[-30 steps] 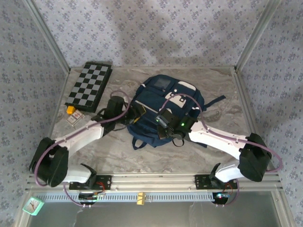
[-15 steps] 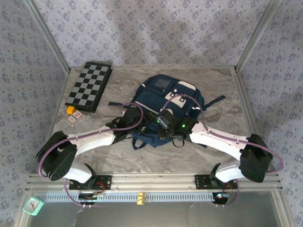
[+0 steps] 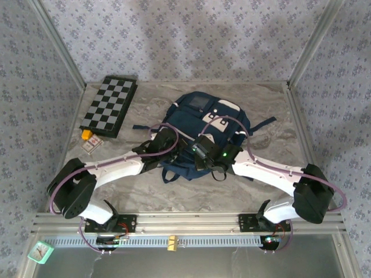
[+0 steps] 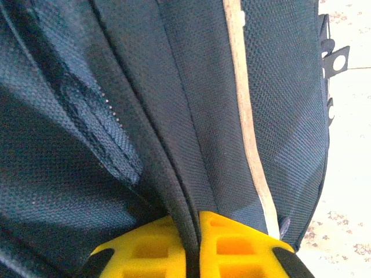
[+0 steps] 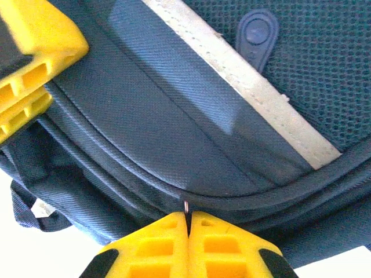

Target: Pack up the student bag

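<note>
On marbled table (image 3: 191,194): woven navy student bag (image 3: 194,119).

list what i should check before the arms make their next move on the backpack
1. left end effector shut on a fold of the student bag: ok
2. right end effector shut, with a small metal ring pinched at its tips: ok
3. that ring is the zipper pull: cannot tell
4. seam beside the right end effector opened for packing: not ok, it looks closed
5. bag lying on the table between both arms: ok
6. chessboard apart from both arms: ok
</note>
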`<control>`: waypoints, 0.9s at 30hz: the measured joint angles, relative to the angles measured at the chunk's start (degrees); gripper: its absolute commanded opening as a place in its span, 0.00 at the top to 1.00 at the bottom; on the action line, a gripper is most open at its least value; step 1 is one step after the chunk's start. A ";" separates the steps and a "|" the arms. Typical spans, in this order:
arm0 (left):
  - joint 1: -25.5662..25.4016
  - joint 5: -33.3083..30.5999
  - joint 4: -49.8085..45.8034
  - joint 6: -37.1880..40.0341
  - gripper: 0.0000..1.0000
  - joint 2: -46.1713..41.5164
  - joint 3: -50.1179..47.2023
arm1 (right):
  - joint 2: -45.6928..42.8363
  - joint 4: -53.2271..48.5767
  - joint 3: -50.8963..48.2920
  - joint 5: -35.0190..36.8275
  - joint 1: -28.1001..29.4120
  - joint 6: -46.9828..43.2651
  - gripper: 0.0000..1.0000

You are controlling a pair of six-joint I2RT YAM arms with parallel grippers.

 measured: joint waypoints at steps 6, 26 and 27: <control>4.24 5.62 -0.98 4.61 1.00 0.00 0.94 | -4.15 -3.32 -0.90 1.03 -5.42 -1.18 1.00; 9.53 14.38 -8.66 20.41 0.47 0.81 6.36 | -12.81 -0.83 -0.98 -3.63 -18.23 -13.25 0.23; 9.70 14.10 -9.49 21.40 0.41 -0.02 6.36 | -13.94 -0.94 -1.01 -3.10 -18.62 -13.44 0.18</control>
